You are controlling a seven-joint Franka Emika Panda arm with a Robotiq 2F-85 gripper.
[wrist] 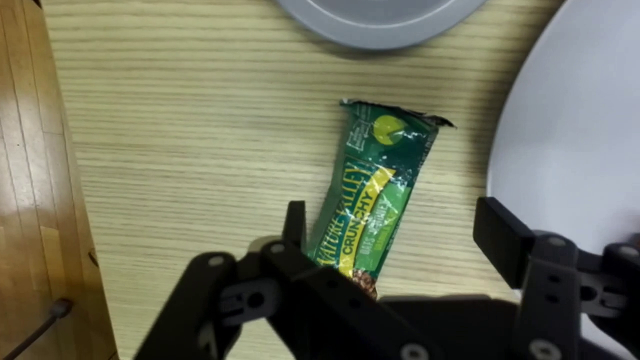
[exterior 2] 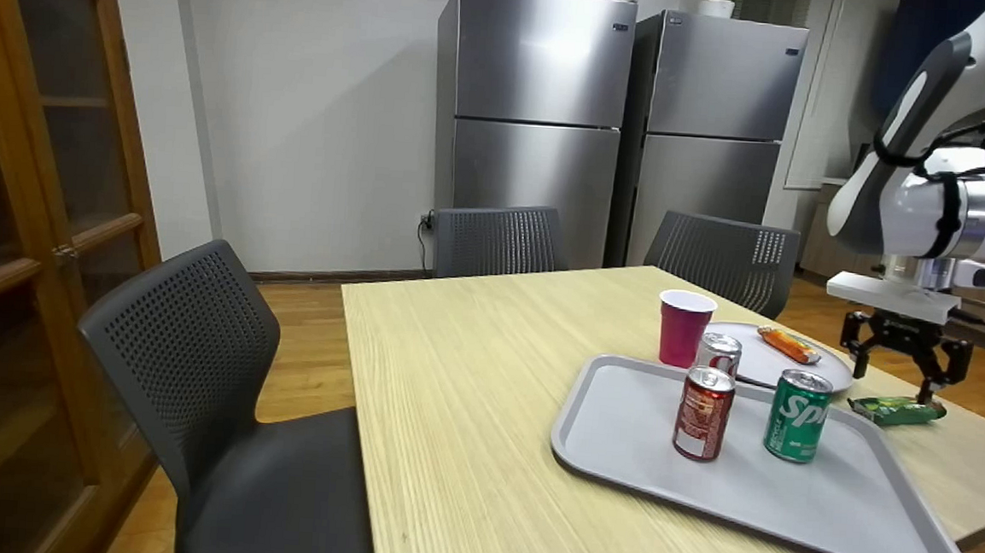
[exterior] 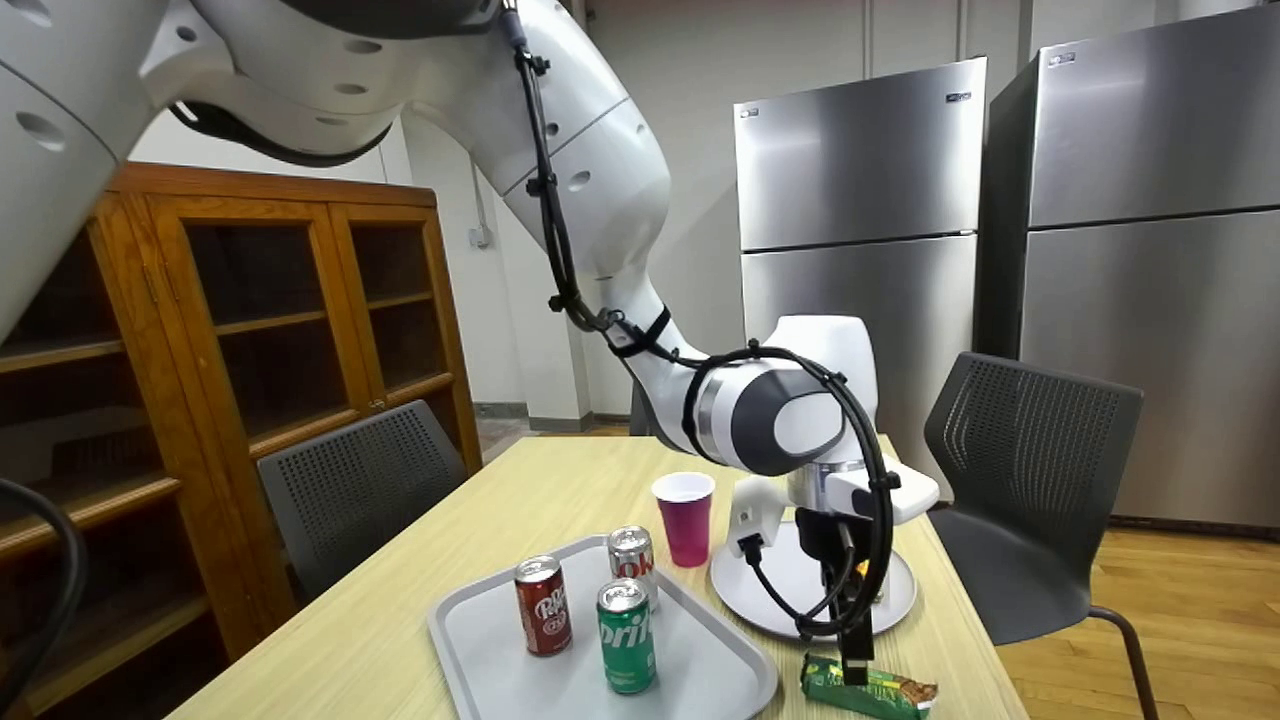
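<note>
Steel refrigerators (exterior 2: 536, 185) stand beyond the pale table (exterior 2: 469, 378) (wood-grained), fingers (wrist: 502, 242) spread above a green-wrapped bar (wrist: 370, 200).

In an exterior view, we are seeing the gripper (exterior: 855, 664) over a green packet (exterior: 882, 696) beside the tray (exterior: 545, 690).

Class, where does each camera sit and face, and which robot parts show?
An exterior view: beside the arm, facing tray and refrigerators; arm overhead.
An exterior view: beside the table, facing them too; arm at right edge.
Wrist view: above the table, facing down at the green bar; fingers show.
Both exterior views also share cans.
</note>
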